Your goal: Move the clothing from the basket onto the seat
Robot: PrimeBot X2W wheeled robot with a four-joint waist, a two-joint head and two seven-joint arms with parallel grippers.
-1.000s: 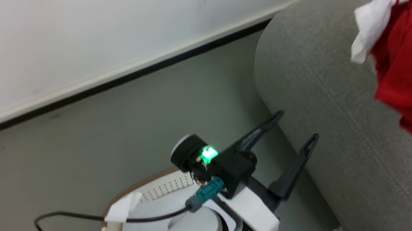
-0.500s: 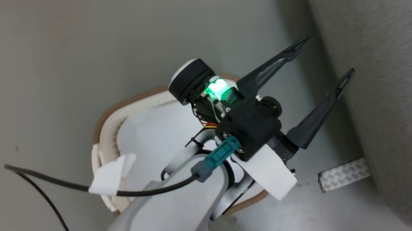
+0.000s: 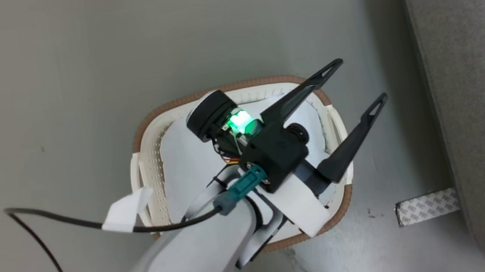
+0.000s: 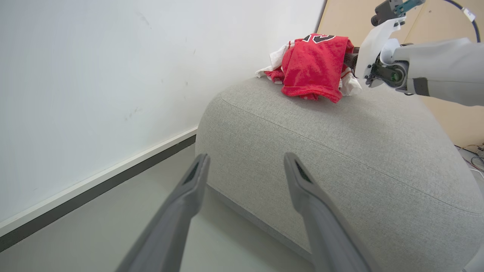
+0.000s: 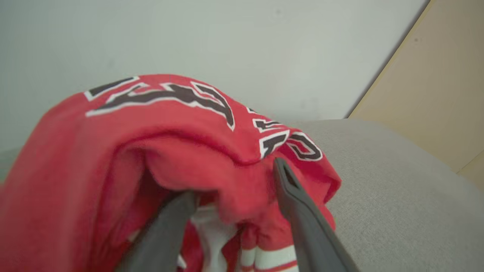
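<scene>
Clothing (image 4: 312,64) lies on seat (image 4: 340,151), outside basket (image 3: 148,167).

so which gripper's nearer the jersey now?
Right. The right gripper has its fingers in folds of the jersey on the seat; the left gripper is open above the basket, beside the seat.

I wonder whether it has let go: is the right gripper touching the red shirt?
Touching. In the right wrist view the red shirt drapes over the right gripper; one fingertip vanishes under the fabric, though the jaws stand open.
</scene>
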